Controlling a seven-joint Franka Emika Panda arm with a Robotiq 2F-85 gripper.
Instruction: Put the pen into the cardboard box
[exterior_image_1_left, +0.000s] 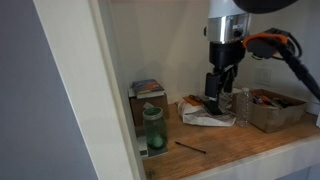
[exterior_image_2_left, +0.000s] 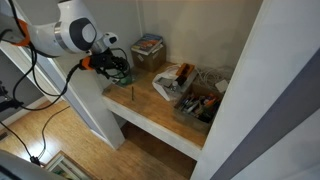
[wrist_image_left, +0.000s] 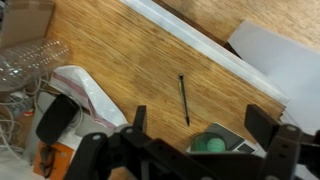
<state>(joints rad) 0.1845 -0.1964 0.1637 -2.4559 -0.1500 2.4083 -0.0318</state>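
Wooden counter (wrist_image_left: 130, 70) carries the pen (wrist_image_left: 184, 100), lying flat and free, well apart from the cardboard box (exterior_image_1_left: 272, 110), while your gripper (wrist_image_left: 199, 115) hangs above, jaws spread, holding nothing.

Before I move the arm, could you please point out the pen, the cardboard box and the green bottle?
pen (wrist_image_left: 184, 100): wrist view, middle of its shaft.
cardboard box (exterior_image_1_left: 270, 118): in an exterior view, its front wall.
green bottle (exterior_image_1_left: 152, 130): in an exterior view, its body.
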